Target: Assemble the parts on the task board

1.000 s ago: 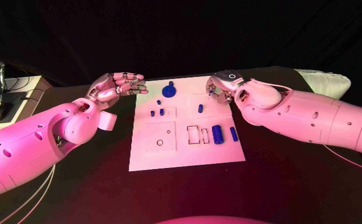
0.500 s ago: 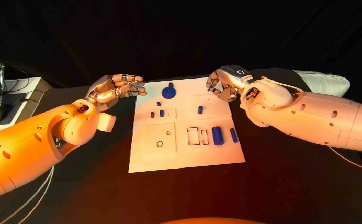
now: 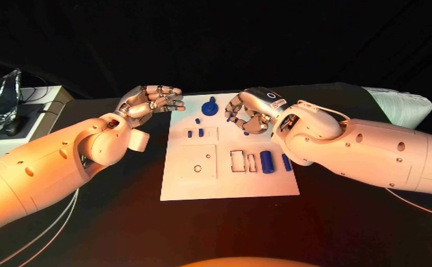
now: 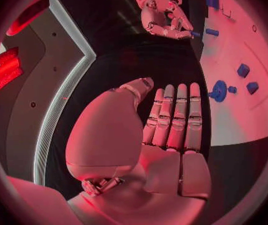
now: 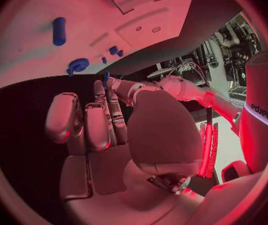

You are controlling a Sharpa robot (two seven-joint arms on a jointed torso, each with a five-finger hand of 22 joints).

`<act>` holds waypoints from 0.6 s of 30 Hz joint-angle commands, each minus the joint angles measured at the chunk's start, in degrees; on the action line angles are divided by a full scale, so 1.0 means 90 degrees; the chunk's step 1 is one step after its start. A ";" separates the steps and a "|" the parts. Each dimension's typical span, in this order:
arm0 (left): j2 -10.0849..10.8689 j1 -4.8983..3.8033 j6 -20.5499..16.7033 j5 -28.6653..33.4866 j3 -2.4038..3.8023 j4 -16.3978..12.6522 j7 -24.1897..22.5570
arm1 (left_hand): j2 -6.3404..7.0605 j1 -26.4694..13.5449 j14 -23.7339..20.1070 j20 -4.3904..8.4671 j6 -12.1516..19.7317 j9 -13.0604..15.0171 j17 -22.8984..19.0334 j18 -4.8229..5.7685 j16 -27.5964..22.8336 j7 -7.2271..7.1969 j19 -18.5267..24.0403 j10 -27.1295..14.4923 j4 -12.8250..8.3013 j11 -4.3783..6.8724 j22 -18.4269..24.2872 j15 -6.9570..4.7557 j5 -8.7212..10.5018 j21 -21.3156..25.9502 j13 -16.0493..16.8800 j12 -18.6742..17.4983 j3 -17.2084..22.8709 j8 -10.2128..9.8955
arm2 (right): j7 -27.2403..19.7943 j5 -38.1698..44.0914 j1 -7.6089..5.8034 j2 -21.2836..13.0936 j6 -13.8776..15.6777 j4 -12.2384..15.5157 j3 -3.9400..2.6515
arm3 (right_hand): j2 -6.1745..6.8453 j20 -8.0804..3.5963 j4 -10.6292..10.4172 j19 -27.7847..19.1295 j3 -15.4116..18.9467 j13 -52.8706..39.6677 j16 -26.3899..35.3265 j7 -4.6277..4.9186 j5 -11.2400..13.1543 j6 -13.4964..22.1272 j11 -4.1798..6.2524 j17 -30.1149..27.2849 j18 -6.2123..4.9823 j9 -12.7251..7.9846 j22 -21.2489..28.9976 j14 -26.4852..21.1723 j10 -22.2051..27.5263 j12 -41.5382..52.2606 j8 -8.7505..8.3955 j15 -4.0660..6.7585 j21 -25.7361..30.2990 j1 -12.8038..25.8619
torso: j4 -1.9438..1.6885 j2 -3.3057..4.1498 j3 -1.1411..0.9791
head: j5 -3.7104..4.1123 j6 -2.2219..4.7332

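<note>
So the task board (image 3: 225, 173) sits flat in the middle of the black table (image 3: 360, 217), and I'll use it as the reference for everything.

The right hand (image 3: 248, 114) hangs over the board's far right part, fingers curled in. In the right wrist view a small blue peg (image 5: 106, 77) sits right at the fingertips (image 5: 101, 92), looks pinched between thumb and a finger, though it's tiny so I can't be totally sure.

The left hand (image 3: 153, 100) is just off the board's far left corner, above the table, not touching the board. In the left wrist view its fingers (image 4: 174, 117) lie straight and side by side with the thumb alongside, nothing in them.

Parts on the board:
- round blue knob (image 3: 210, 107) at the far edge, between the two hands
- two short blue pegs (image 3: 195, 133) side by side on the left half, plus a tiny one (image 3: 198, 120) just beyond them
- fat blue cylinder (image 3: 266, 161) lying on the right half, with a thinner blue bar (image 3: 286, 162) just beside it toward the right edge
- rectangular slots (image 3: 238, 160) just left of the cylinder
- a raised square with a small hole (image 3: 197, 168) on the near left part
</note>
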State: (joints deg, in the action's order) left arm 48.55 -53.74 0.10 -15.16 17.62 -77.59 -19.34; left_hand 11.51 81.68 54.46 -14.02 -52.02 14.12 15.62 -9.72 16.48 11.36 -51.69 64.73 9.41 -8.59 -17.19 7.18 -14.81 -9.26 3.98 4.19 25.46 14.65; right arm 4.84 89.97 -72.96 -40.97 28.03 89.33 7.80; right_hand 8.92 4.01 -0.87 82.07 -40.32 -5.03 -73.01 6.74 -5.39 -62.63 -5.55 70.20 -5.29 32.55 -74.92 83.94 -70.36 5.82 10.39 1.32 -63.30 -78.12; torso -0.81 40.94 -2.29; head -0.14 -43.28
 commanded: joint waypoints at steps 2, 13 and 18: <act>-0.0060 -0.0003 -0.0009 0.0011 0.0005 0.0057 -0.0009 | 0.0027 0.0052 0.0035 -0.0018 0.0006 -0.0006 0.0011 -0.0080 -0.0028 0.0031 -0.0042 -0.0004 -0.0008 -0.0026 0.0010 0.0002 0.0034 0.0027 0.0001 -0.0020 0.0046 0.0020 | 0.0034 0.0453 0.0082 0.0174 -0.0398 0.0009 0.0041 | -0.0032 0.0002 0.0005 0.0050 -0.0031 -0.0079 -0.0030 0.0021 -0.0029 0.0048 0.0282 -0.0008 0.0041 0.0009 -0.0315 0.0299 -0.0344 -0.0001 0.0037 0.0038 0.0009 -0.0011 | -0.0018 -0.0048 0.0029 | -0.0187 -0.0088; -0.0155 -0.0006 -0.0003 0.0007 0.0004 0.0145 -0.0001 | 0.0031 0.0061 0.0037 -0.0020 0.0009 -0.0009 0.0014 -0.0080 -0.0044 0.0034 -0.0049 -0.0009 -0.0015 -0.0028 0.0025 0.0004 0.0030 0.0043 0.0002 -0.0025 0.0051 0.0017 | 0.0332 0.1111 0.0434 0.0551 -0.0628 -0.0067 0.0124 | -0.0032 0.0003 0.0007 0.0041 -0.0035 -0.0080 -0.0012 0.0026 -0.0038 0.0053 0.0278 -0.0033 0.0036 0.0012 -0.0304 0.0294 -0.0342 -0.0007 0.0038 0.0035 0.0037 -0.0008 | -0.0034 -0.0060 0.0040 | -0.0477 -0.0262; -0.0167 -0.0006 0.0023 0.0010 0.0004 0.0154 0.0007 | 0.0032 0.0069 0.0038 -0.0020 0.0014 -0.0011 0.0016 -0.0079 -0.0053 0.0045 -0.0052 -0.0012 -0.0020 -0.0031 0.0034 0.0006 0.0028 0.0052 0.0002 -0.0028 0.0055 0.0013 | 0.0491 0.1361 0.0565 0.0652 -0.0659 -0.0082 0.0149 | -0.0031 0.0003 0.0011 0.0044 -0.0039 -0.0081 -0.0016 0.0028 -0.0052 0.0057 0.0277 -0.0031 0.0039 0.0015 -0.0313 0.0294 -0.0342 -0.0011 0.0039 0.0034 0.0023 -0.0008 | -0.0025 -0.0051 0.0037 | -0.0548 -0.0298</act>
State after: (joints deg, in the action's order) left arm 47.17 -53.76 -0.01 -15.16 17.61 -76.14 -19.07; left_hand 11.74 81.91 54.46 -14.24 -52.02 14.09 15.68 -9.72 16.28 11.36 -51.91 64.72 9.24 -8.60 -16.93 7.19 -14.81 -8.93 3.98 4.19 25.63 14.65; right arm 7.31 98.20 -68.10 -35.28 23.70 88.65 9.12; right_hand 8.93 4.01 -0.88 82.07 -40.31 -5.03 -73.01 6.90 -5.67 -62.43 -5.55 69.86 -5.29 32.65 -74.91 83.94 -70.36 5.54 10.44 1.31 -63.30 -78.11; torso -1.13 40.40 -1.94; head -4.63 -45.77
